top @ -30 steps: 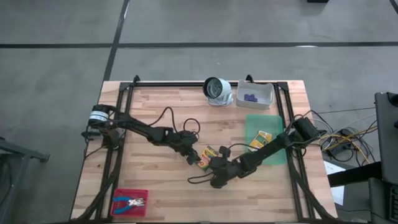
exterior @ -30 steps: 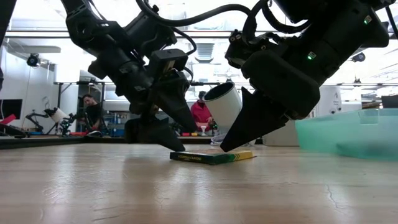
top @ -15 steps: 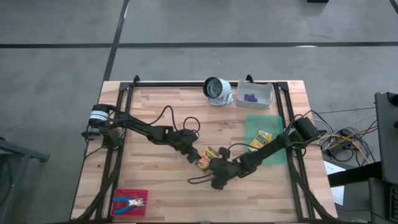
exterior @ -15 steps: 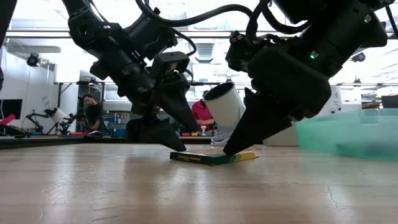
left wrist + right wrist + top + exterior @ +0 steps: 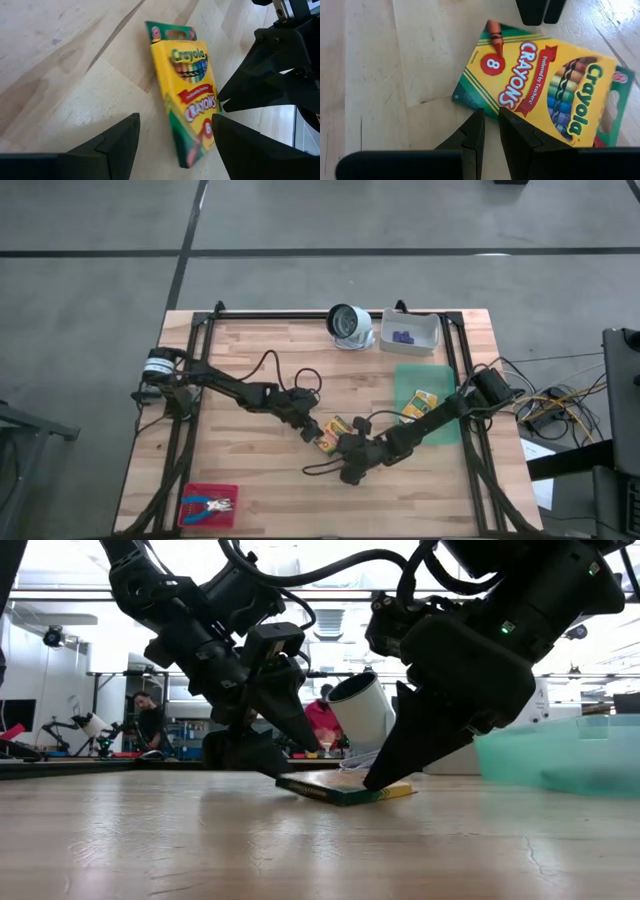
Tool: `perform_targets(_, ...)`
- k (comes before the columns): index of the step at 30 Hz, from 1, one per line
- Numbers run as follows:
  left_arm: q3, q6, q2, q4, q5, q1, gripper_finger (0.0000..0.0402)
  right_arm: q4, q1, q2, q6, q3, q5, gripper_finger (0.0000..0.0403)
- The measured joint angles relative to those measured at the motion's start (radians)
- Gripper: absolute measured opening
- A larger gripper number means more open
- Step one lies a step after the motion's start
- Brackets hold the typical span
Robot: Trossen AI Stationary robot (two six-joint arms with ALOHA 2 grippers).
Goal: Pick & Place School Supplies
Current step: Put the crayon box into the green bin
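Wooden counter (image 5: 250,350) carrying a green tray (image 5: 428,385) with one crayon box, a white bin (image 5: 410,332) and a red tray (image 5: 208,504). At centre lies another crayon box (image 5: 340,788), one edge tilted up. Left claw (image 5: 262,745), spread wide, straddles it, apparently to grasp; right claw (image 5: 385,772), nearly closed and empty, presses its edge, seemingly levering it.

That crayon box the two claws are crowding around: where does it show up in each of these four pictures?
High view: the crayon box lies mid-table, between the two grippers.
Low view: centre, one edge tipped up off the table, the other resting on the wood.
Left wrist view: centre right, printed face up.
Right wrist view: upper right, face up.
Shared landmark: the right gripper pressing at the box's edge.
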Motion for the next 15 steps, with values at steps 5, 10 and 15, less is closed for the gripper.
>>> perform_targets(5, 0.0, -0.003, 0.0, 0.0, 0.0, -0.001, 0.0252, -0.004, 0.0, 0.0, -0.001, 0.0, 0.0, 0.0057)
perform_targets(10, 0.0, -0.02, 0.0, 0.0, 0.001, -0.001, 0.0252, -0.004, 0.0, 0.0, -0.001, 0.0, -0.001, 0.0057)
perform_targets(15, 0.0, -0.023, 0.0, 0.001, 0.001, -0.001, 0.0252, -0.004, 0.0, 0.0, -0.001, 0.0, -0.001, 0.0057)
